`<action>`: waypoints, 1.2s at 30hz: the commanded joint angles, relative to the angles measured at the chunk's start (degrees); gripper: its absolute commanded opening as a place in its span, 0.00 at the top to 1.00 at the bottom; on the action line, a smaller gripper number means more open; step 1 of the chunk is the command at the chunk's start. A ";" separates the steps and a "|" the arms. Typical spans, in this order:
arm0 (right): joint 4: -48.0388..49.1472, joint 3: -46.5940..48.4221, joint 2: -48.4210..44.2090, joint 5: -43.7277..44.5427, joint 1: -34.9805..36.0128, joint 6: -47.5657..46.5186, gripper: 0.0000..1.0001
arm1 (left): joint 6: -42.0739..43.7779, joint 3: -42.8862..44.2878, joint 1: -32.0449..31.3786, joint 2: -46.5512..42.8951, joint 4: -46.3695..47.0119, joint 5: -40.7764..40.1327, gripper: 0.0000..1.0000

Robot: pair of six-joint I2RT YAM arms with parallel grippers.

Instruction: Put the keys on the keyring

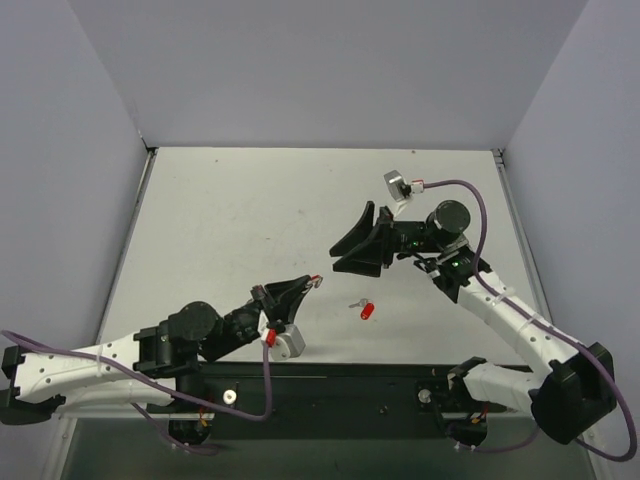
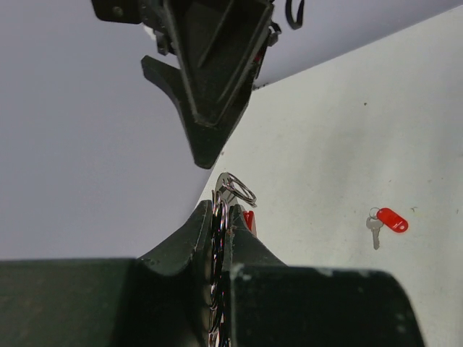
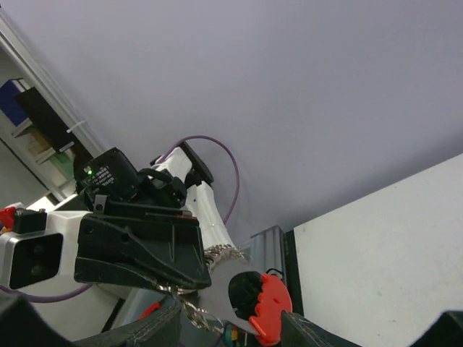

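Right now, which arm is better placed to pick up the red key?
Probably right: the right gripper is open and empty; the left gripper is shut on the keyring. The key lies loose.

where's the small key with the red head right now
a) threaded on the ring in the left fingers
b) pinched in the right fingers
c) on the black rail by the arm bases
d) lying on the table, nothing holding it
d: the key lies flat on the white table, touched by neither arm. The left fingers are shut on the keyring, and the right fingers hang open and empty.
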 commanded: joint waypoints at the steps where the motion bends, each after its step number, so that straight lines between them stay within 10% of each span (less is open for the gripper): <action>1: 22.17 0.17 3.29 -5.09 0.14 12.71 0.46 | 0.38 3.60 0.12 1.94 0.78 1.81 1.00; 17: 44.00 -0.97 10.24 -8.09 0.50 29.36 0.67 | 1.52 3.86 0.21 1.33 1.92 1.11 1.00; 22: 21.90 -3.69 4.98 -1.86 -2.14 8.45 0.66 | -3.46 2.37 0.73 4.75 0.08 -4.68 1.00; 26: -18.59 -0.80 -2.50 12.45 -2.49 -14.18 0.51 | -14.45 -2.36 4.41 5.99 0.86 1.96 1.00; 36: -25.09 -4.66 -2.16 14.50 -5.48 -17.31 0.46 | -38.81 -16.60 16.28 11.41 12.78 35.77 1.00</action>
